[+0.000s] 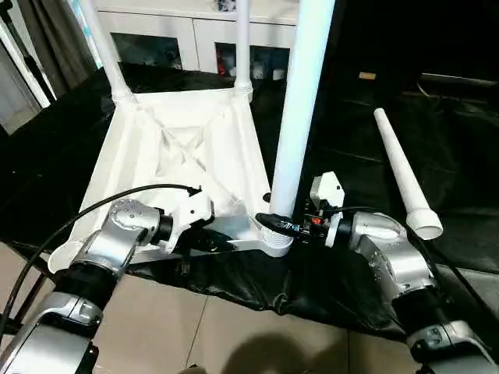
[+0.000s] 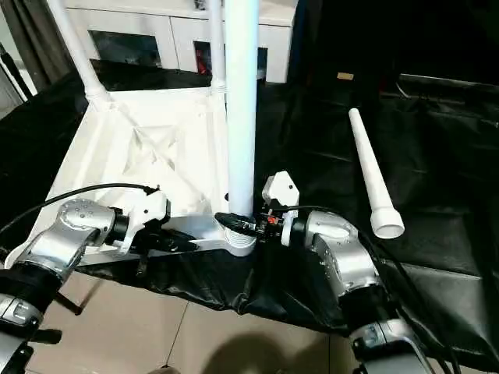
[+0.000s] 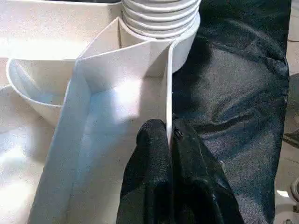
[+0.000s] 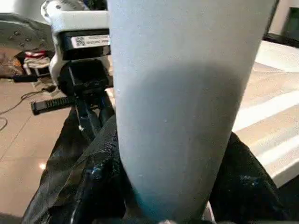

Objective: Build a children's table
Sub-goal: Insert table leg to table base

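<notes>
From my head camera, the white tabletop (image 1: 179, 156) lies ribbed underside up on a black sheet (image 1: 437, 140), two legs standing in its far sockets and a spare leg (image 1: 401, 173) lying well apart on the sheet. My left wrist view shows my left gripper (image 3: 170, 140) clenched on the tabletop's thin near rim — fingers pinching it. My right wrist view shows my right gripper (image 4: 175, 205) grasping the upright leg (image 4: 187, 93) in the near corner socket.
</notes>
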